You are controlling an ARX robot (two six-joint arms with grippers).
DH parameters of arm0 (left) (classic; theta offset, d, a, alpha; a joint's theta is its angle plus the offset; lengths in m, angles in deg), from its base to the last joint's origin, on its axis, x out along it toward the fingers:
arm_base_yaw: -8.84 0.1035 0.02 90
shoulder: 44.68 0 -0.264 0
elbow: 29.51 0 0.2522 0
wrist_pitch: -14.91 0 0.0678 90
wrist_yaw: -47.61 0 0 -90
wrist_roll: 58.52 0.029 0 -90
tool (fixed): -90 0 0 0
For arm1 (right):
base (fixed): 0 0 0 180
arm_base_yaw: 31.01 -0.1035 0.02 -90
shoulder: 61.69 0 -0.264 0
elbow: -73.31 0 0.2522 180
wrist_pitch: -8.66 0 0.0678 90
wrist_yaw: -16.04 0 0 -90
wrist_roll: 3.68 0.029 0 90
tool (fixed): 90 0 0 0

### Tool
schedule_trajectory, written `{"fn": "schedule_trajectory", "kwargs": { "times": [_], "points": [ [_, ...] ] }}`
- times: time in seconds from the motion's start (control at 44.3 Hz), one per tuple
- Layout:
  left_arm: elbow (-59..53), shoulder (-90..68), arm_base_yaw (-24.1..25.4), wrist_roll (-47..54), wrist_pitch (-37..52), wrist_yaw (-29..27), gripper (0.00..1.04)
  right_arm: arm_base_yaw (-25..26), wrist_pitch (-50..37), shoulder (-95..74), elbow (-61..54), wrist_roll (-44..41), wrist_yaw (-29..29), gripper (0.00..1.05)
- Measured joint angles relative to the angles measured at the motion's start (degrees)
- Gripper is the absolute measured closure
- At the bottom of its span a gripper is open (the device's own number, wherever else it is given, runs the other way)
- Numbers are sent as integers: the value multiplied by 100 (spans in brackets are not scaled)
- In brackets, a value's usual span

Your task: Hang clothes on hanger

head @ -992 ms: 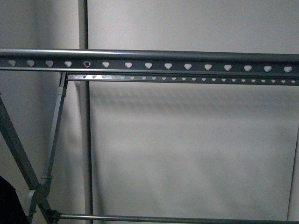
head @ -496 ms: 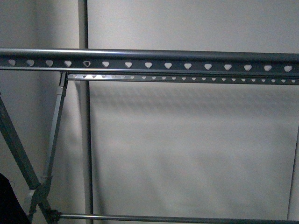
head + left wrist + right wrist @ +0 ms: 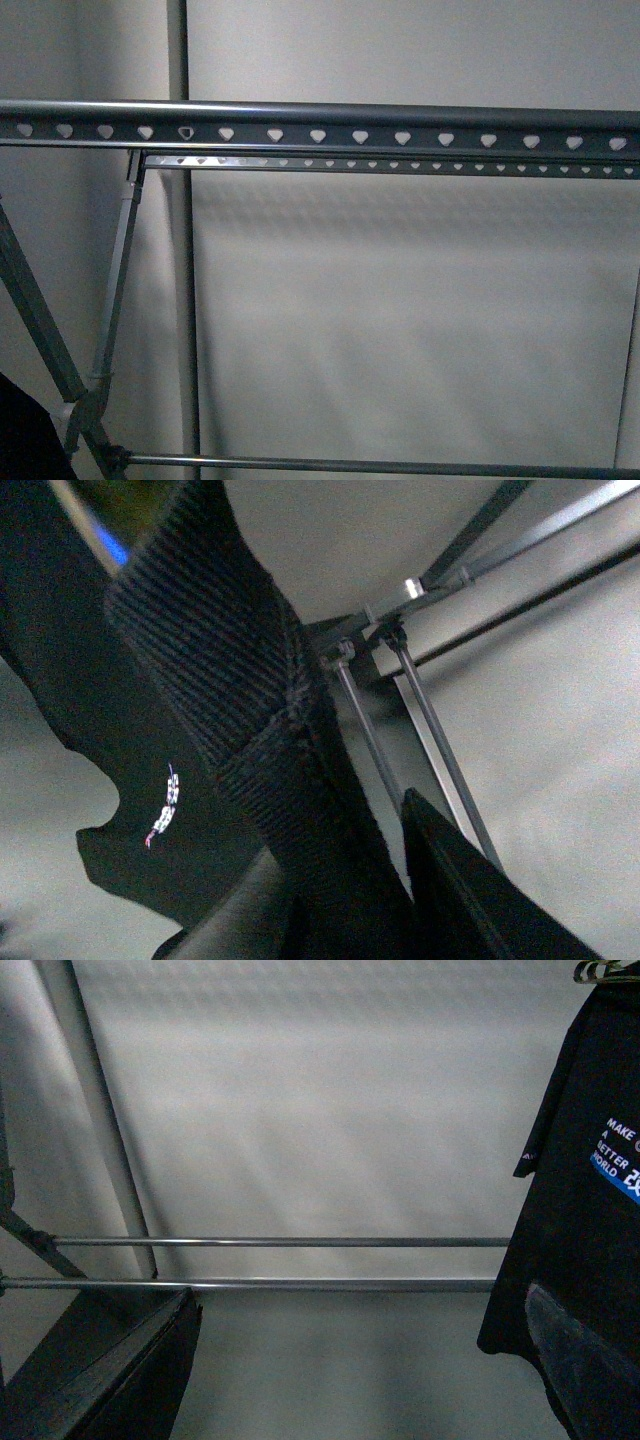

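Black short-sleeved T-shirt with small white, blue and red chest print: ribbed collar clamped between the fingers of the left hand. Shows in the front view as a dark patch low on the left, beside the slanted legs of the grey metal clothes rack, well below its heart-punched rails. Right hand spread wide, near the thin lower bars.

A: The left pincer — what build?
B: Two dark fingers, matte and flat-sided, tapering to the tips.
A: And the right pincer?
B: Same dark make. One finger is a boxy, sharp-edged slab; the other finger is greyer — faintly grained on its inner face.
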Motion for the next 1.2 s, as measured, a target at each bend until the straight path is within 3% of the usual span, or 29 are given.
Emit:
{"fn": "schedule_trajectory", "kwargs": {
  "times": [0.203,0.496,0.564,0.812,0.97,1.195],
  "points": [
    [-848,640,-212,358,363,555,101,0,0,0,2,0,0,7],
    [-1749,1187,-562,1718,426,2035,100,0,0,0,2,0,4,7],
    [-1812,1281,-719,2317,367,2621,100,0,0,0,2,0,2,7],
    [-1696,1340,-1220,4048,350,3762,100,0,0,0,2,0,4,7],
    [-1246,1141,-1486,6607,-28,5198,100,0,0,0,2,0,4,7],
    [-686,763,-1478,10808,-1231,6478,100,0,0,0,0,0,4,7]
  ]
}}
